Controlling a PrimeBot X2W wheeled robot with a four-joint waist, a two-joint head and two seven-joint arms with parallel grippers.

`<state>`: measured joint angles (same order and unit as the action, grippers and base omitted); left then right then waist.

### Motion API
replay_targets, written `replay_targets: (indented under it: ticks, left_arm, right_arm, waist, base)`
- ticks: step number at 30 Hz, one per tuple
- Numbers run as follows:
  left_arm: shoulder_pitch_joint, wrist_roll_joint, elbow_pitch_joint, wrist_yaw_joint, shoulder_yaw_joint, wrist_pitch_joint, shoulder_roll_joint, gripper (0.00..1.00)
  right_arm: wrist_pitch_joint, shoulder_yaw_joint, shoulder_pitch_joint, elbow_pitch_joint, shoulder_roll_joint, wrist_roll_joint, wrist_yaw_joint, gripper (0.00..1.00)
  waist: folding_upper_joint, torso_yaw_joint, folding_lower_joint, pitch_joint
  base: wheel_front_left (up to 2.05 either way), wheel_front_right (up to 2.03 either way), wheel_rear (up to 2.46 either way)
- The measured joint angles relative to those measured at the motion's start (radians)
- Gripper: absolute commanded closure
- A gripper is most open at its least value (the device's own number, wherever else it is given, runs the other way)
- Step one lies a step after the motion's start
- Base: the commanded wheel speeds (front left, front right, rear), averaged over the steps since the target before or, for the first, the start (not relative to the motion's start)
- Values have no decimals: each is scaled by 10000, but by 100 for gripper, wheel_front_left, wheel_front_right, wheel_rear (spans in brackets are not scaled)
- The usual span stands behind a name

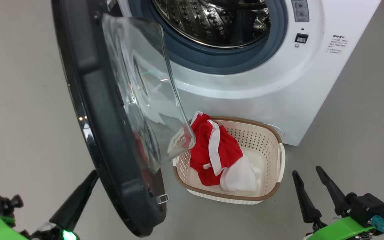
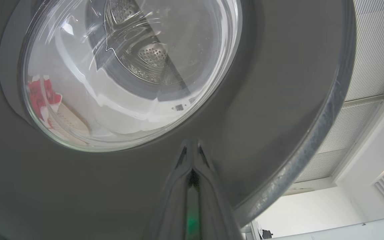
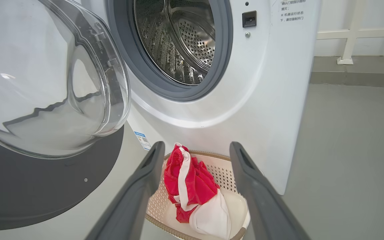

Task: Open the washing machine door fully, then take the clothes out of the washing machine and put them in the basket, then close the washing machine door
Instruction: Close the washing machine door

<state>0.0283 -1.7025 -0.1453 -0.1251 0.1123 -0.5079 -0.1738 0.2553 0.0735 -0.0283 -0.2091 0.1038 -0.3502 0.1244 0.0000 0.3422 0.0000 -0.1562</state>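
Nearest me, the left gripper [image 1: 93, 175] has its two fingers pressed together into one blunt point with nothing between them. In its wrist view that point [image 2: 192, 145] sits at the glossy outer face of the washing machine door [image 2: 262, 83], below the glass. I cannot tell whether it is touching or a hair off. The right gripper [image 1: 307, 171] is spread wide and empty, low on the right, looking over the basket [image 3: 225, 176].

Just beyond, the clothes [image 1: 218, 150] lie heaped in the basket [image 1: 255, 138], red over white, against its left wall. The door [image 1: 95, 100] stands wide open, its glass bowl overlapping the basket's left corner from where I look.

Farthest, the drum [image 3: 178, 40] of the washing machine [image 1: 278, 83] looks bare, so I judge only the closing is left.

To do that well, I would push with the flat of the joined fingers, low on the rim near the latch [image 1: 162, 199], and follow the door's arc rather than drive straight. I would go slowly past the basket and keep the right arm well out of the swing.
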Motion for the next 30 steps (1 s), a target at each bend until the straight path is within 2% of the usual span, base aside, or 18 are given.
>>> replay_targets:
  ticks: [10, 19, 24, 30]
  left_arm:
    - [-438, 629, 33, 0, 506, -1127, 644, 100]
    - [-742, 1129, -36, 0, 449, -1534, 798, 100]
    - [-968, 1375, -94, 12, 173, -1565, 869, 100]
    - [-1449, 1833, -194, 12, -594, -1407, 855, 100]
  right_arm:
    - [0, -19, 154, 19, 13, 2, 0, 0]
    - [0, -33, 165, 17, 8, 10, 0, 0]
    - [0, -56, 173, 21, 2, 12, 0, 0]
    - [0, -92, 397, 38, -8, 12, 0, 0]
  waist:
    - [0, -186, 0, -142]
    - [0, -288, 0, -200]
    - [0, -331, 1, -266]
    - [0, -409, 0, -352]
  base:
    - [0, 0, 0]
    - [0, 0, 0]
    - [0, 0, 0]
    - [0, 0, 0]
